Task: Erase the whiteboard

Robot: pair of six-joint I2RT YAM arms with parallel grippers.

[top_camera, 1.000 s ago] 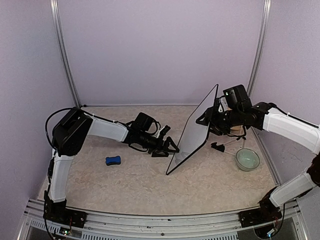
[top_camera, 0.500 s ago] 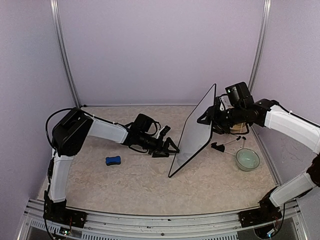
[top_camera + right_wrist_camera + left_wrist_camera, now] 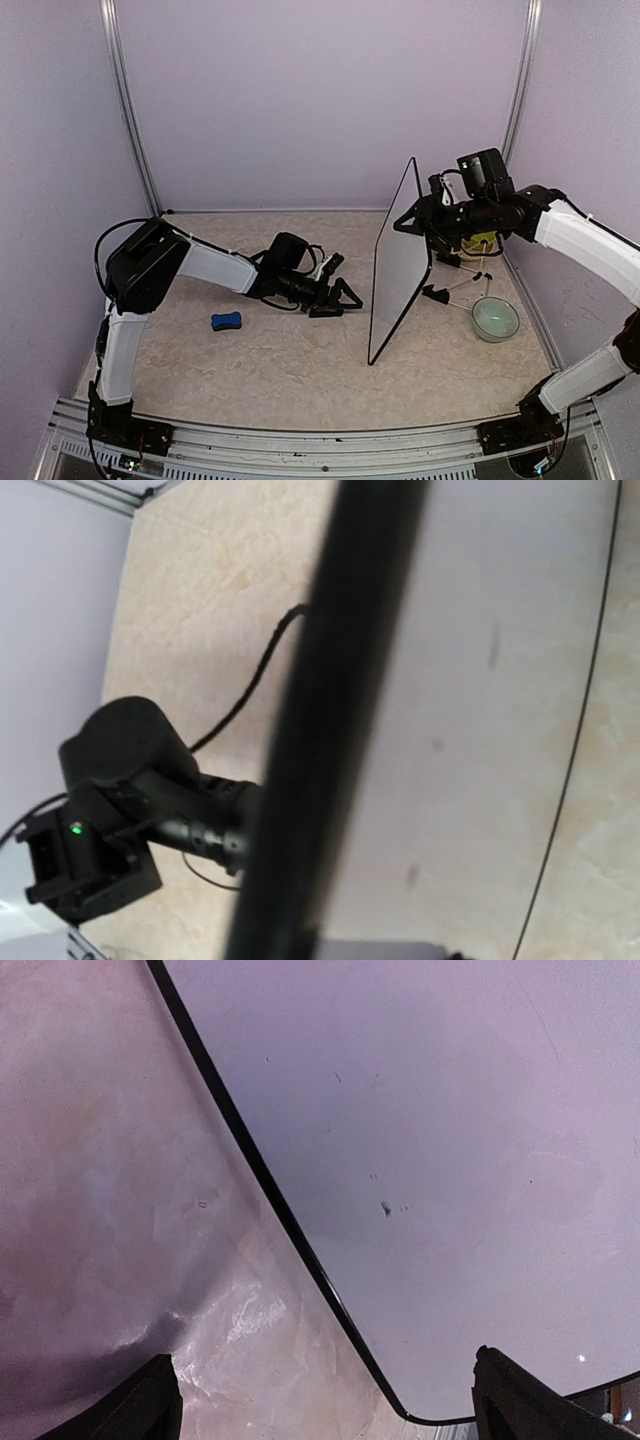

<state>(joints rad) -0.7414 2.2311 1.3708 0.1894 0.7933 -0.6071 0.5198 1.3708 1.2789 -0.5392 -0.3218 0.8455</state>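
A mottled beige tabletop (image 3: 300, 390) inside pale lilac walls is what we work on. At the left lies the blue eraser (image 3: 226, 321), well apart from the left gripper (image 3: 342, 297), whose jaws stand fully spread and hold nothing. Just to that claw's right, the whiteboard (image 3: 398, 262) stands almost upright on the table, its face toward the claw. We see it at a slant, so we cannot tell its long axis. The right gripper (image 3: 428, 217) is clamped on the board's upper far edge (that grip, we judge, props it). The left arm is nearer the eraser. We read no writing or labels, only a few dark specks.
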